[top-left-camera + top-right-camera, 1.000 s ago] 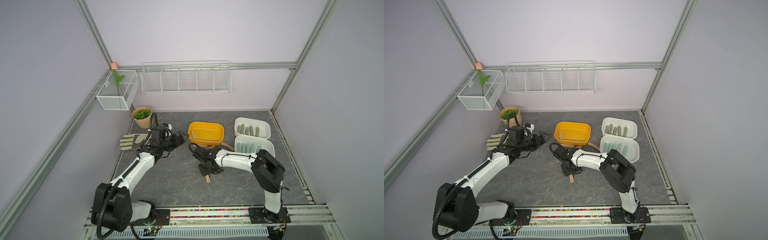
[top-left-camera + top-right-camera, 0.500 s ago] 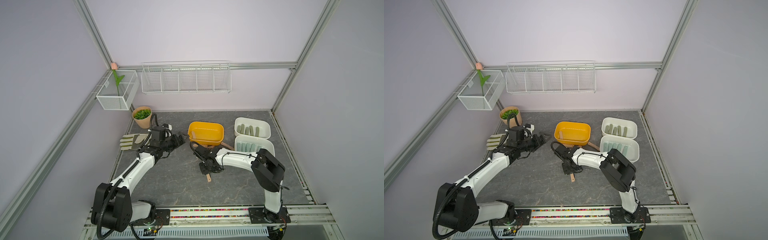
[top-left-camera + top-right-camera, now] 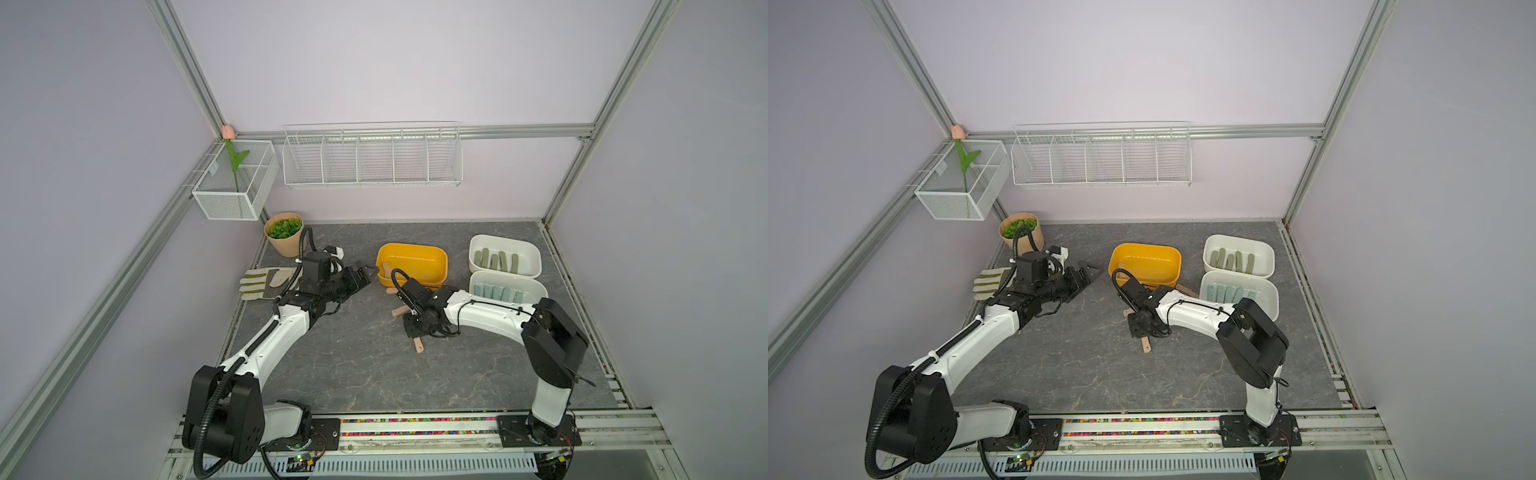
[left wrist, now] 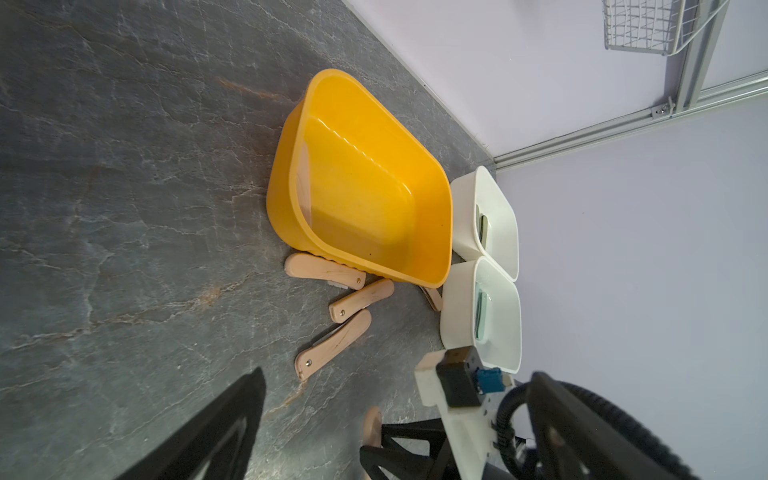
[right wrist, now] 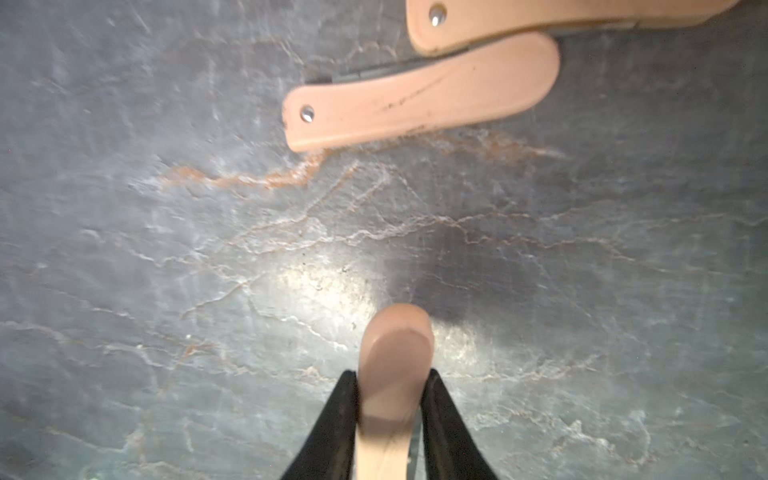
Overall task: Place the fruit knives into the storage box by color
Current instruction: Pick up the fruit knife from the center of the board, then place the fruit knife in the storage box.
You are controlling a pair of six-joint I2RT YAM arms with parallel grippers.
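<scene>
Top views: veined grey tabletop point(image 3: 353, 374), lilac walls point(image 3: 374, 62).

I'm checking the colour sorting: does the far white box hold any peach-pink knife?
No, in a top view the far white box holds only olive green knives, lying side by side.

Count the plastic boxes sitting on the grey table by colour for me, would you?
Yellow box: 1
White boxes: 2 (far white box, near white box)
Total: 3
</scene>
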